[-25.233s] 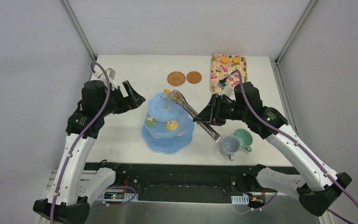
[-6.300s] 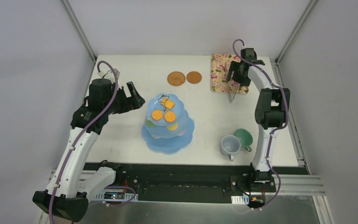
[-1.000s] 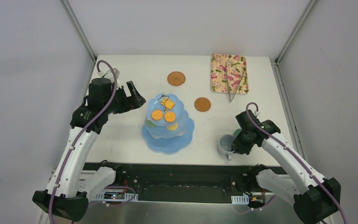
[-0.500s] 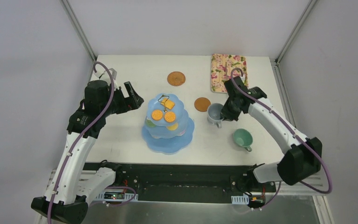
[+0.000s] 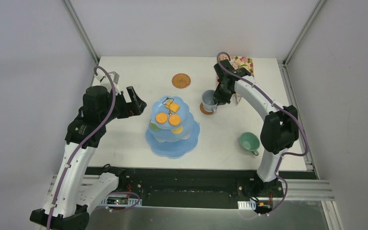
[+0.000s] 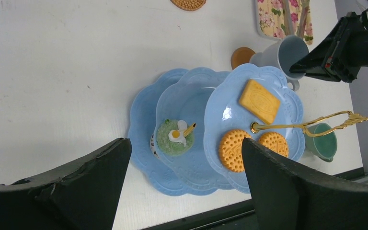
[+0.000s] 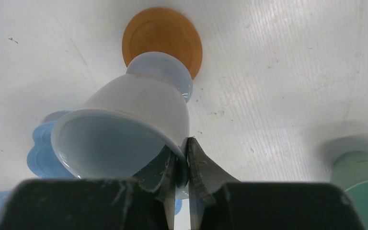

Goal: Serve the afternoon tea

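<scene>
We are pinching the rim of the grey-blue cup (image 7: 124, 129) in our right gripper (image 7: 181, 165), whose jaws are narrowed onto the cup's wall. The cup's foot is sitting over a brown coaster (image 7: 162, 33) toward the far edge of the tabletop (image 5: 124, 139); we cannot tell whether the two are touching. Our left gripper (image 5: 136, 100) is hovering wide apart, holding nothing, toward the left edge beside the light-blue stand (image 5: 172, 146), which is carrying orange biscuits (image 6: 232, 149) on its top tier. The green cup (image 5: 249, 142) is standing toward the near right corner.
</scene>
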{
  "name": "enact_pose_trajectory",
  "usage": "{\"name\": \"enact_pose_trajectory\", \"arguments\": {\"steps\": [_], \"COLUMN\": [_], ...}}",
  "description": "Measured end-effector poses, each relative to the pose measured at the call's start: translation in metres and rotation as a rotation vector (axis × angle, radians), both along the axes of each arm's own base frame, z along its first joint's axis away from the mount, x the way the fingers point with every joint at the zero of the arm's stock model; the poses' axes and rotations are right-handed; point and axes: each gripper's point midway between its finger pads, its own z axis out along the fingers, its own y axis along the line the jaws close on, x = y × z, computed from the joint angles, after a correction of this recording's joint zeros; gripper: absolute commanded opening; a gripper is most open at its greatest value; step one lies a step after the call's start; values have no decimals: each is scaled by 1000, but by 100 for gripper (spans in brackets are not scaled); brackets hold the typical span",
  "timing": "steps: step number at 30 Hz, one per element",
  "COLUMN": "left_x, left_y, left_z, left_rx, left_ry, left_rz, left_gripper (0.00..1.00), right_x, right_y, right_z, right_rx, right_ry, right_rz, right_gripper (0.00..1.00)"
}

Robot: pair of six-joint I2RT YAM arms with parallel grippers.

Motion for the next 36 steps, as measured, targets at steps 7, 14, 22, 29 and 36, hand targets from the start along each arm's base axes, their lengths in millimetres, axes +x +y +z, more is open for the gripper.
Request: {"name": "enact_pose_trajectory", "arguments": {"steps": [7,14,22,29,36], "left_x": [1,4,7,7,8], "left_y": [1,4,4,4,3], "left_z": [-2,-6,-9,-10,-10], "left_rx": [15,33,38,39,39], "left_ry": [0,12,24,28,29], "left_rz": [-5,9,12,12,12], "left_gripper": [89,90,90,90,90], "right_x": [23,28,27,23,21], "right_y": [7,7,7,6,6], "right_z": [-15,-22,-23,-30,-35], "right_rx": [-35,-50,-47,-49,-50], "right_ry": [7,21,24,43,53], "right_rz": [20,32,34,37,38], "right_gripper": [0,0,0,0,21]}}
